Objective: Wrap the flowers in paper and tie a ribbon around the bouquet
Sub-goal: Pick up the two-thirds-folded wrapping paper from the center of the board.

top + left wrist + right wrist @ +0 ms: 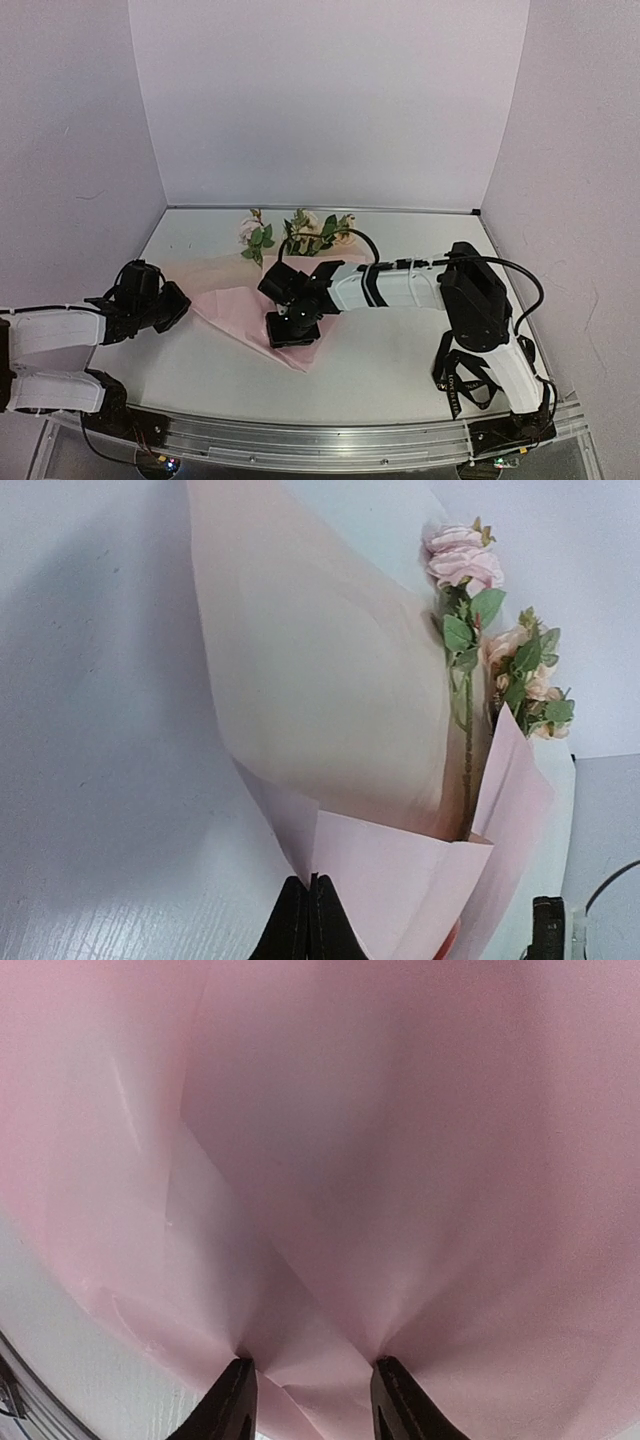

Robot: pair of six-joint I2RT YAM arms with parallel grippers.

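**Pink paper going over the stems: wrap step in hand, tie not begun**

Pink paper (235, 305) is lying across the bench (400, 350) between the two sets of jaws, and both are working on it. Left jaws are sitting fully closed, tips together, at the sheet's left edge. In the left wrist view the fold lines are running right into the tips and the sheet is standing up in a curve just ahead of them, so they are looking pinched on a thin bit of paper. Right jaws are standing partly apart, tips down on the middle of the sheet. The paper is puckering at each tip, so they are pressing on it, not clamping anything between them.

Flowers (300, 235) are lying beyond the right jaws toward the back wall, blooms poking out past the paper's far edge. From the left jaws they are sitting ahead and to the right, one thin stem running down into the fold. Ribbon (455, 388) is lying well apart from both jaws, bunched by the right arm's base, untouched.

Judging the step: wrapping, early to middle. The cone is only half forming and tying is not started.

The next move is probably calling for the left jaws to carry their edge across the stems toward the right jaws, with the right tips pinning the sheet so it isn't sliding.

Risks I'm seeing: thin paper slipping from the pinch or creasing, and stems rolling out of the fold.
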